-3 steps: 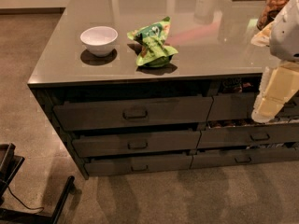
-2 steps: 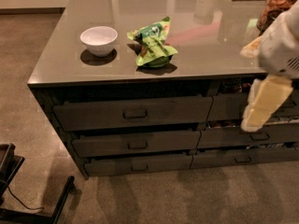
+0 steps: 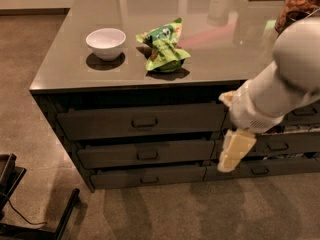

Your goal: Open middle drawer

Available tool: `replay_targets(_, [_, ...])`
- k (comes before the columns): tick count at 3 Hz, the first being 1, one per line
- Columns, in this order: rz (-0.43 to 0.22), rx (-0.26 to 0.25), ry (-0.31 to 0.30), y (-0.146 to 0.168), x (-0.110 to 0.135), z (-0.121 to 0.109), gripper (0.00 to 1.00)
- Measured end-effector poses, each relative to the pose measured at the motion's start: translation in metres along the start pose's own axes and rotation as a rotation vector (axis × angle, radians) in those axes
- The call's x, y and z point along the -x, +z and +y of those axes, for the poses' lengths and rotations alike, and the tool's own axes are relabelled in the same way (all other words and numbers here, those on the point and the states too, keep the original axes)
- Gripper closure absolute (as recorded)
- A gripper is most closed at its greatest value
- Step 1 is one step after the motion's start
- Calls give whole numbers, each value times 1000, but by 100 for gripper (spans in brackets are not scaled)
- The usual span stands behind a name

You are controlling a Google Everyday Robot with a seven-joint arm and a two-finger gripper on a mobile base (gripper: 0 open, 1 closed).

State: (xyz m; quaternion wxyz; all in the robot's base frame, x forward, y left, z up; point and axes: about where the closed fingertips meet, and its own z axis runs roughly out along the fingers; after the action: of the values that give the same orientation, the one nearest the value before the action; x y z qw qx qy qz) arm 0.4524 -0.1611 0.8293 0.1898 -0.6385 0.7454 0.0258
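Observation:
The middle drawer (image 3: 115, 155) is the dark grey-brown front of medium height in the left stack under the counter, between a taller front above and a slimmer one below. Its small loop handle (image 3: 147, 155) sits at its centre. All three fronts stand slightly ajar, with dark gaps above them. My gripper (image 3: 234, 153), cream coloured, hangs down from the white arm (image 3: 290, 74) that comes in from the right. It is in front of the drawer's right end, well to the right of the handle and at about the same height.
On the grey counter (image 3: 60, 74) stand a white bowl (image 3: 105, 42) and a crumpled green snack bag (image 3: 164, 46). A jar (image 3: 299, 5) is at the back right. More drawers (image 3: 280, 146) fill the right stack behind my arm. A black stand (image 3: 20, 209) is on the floor at the lower left.
My arm and gripper have moved left and down, from in front of the right drawer stack towards the right end of the middle drawer.

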Motion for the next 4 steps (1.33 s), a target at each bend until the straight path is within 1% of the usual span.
replay_targets(1, [-27,1,-3,84,-3,-1,0])
replay_targets(2, [-26,3,-3,84,-3,-1,0])
replay_targets(3, [-7,-6,-31,94,-7,2,0])
replay_targets(4, [-12,-15,-82,128,-13,9,0])
